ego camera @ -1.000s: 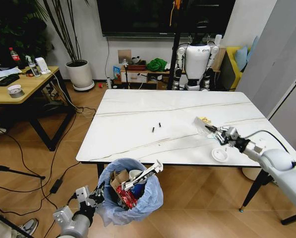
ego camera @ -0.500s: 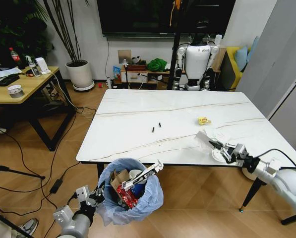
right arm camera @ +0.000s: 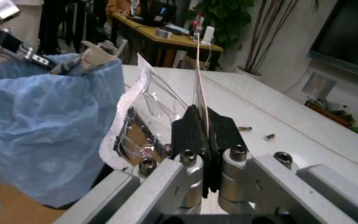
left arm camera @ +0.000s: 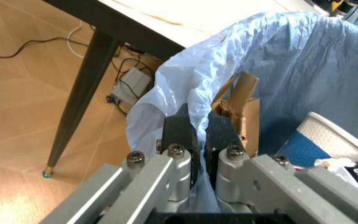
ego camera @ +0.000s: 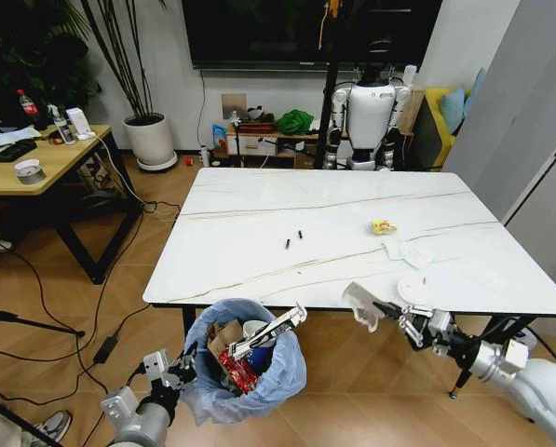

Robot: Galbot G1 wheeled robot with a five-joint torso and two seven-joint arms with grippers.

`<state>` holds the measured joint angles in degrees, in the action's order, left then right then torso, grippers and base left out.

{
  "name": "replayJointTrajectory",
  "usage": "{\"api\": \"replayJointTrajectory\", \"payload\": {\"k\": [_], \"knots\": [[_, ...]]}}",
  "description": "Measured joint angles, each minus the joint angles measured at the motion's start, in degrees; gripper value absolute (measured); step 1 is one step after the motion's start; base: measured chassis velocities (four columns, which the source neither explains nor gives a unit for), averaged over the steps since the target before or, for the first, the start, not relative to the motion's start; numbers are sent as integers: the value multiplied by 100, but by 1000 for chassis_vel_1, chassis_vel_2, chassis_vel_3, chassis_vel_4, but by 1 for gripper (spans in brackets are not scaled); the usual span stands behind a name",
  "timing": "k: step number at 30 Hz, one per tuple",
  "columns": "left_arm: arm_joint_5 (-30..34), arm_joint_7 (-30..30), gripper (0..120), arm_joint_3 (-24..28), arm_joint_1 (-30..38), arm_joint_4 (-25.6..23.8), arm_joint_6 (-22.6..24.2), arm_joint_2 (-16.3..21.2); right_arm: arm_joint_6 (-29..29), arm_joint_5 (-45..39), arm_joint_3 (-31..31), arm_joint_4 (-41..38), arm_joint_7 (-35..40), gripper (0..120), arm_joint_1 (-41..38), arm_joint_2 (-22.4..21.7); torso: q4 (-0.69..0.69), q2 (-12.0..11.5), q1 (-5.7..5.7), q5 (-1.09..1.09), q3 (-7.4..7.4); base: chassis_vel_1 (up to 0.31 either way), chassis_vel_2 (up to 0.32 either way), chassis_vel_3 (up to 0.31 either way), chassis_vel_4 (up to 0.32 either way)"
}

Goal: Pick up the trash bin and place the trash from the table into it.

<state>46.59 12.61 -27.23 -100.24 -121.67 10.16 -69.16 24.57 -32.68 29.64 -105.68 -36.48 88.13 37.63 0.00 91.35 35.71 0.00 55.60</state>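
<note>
— Where's the bin?

— The bin (ego camera: 245, 358) stands upright just off the table's (ego camera: 259, 233) near edge, close to its near-left corner, mouth facing up. The left gripper (ego camera: 186, 361) is clamped on the blue bag (left arm camera: 291, 70) at the rim on the side away from the right arm; in the left wrist view the two fingers (left arm camera: 179, 135) pinch the plastic between them.

— What's in it?

— A brown carton (ego camera: 223, 335), a paper cup (ego camera: 254, 328), a red wrapper (ego camera: 240, 372), and a long flat packet (ego camera: 268, 331) lying slantwise across the mouth, its far end poking up past the rim toward the table edge.

— And the right gripper?

— The right gripper (ego camera: 392, 314) hangs off the table's near edge, beyond the front-right part, above the level of the tabletop. Its fingers (right arm camera: 195, 130) are closed on a clear plastic wrapper (ego camera: 359, 304).

— How does the wrapper sit?

— It sticks out ahead of the fingertips, toward the bin, held by one edge. In the right wrist view it stands on edge, its long side running out from the fingers. The bin is well apart from it.

— Anything on the table?

— A yellow scrap (ego camera: 382, 226), white papers (ego camera: 406, 251) and a white disc (ego camera: 413, 290) toward its right half, and two small dark bits (ego camera: 293, 238) near the middle.
</note>
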Motion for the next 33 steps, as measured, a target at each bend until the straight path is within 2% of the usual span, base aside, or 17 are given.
{"api": "replayJointTrajectory", "payload": {"k": [9, 22, 33], "knots": [[-17, 0, 0, 30, 21, 53, -4, -14, -172, 191, -331, -693, 206, 0, 258, -93, 0, 0, 0, 0, 0, 0, 0, 0, 0], [-127, -6, 0, 79, 72, 152, -4, -138, -406, 67, -1405, -948, 621, 0, -815, -467, 1, 0, 0, 0, 1, 0, 0, 0, 0], [-130, -5, 0, 67, 108, 160, -5, -137, -403, 22, -1594, -935, 651, 0, -961, -482, 0, -1, 0, 1, 1, 0, 0, 0, 0]]}}
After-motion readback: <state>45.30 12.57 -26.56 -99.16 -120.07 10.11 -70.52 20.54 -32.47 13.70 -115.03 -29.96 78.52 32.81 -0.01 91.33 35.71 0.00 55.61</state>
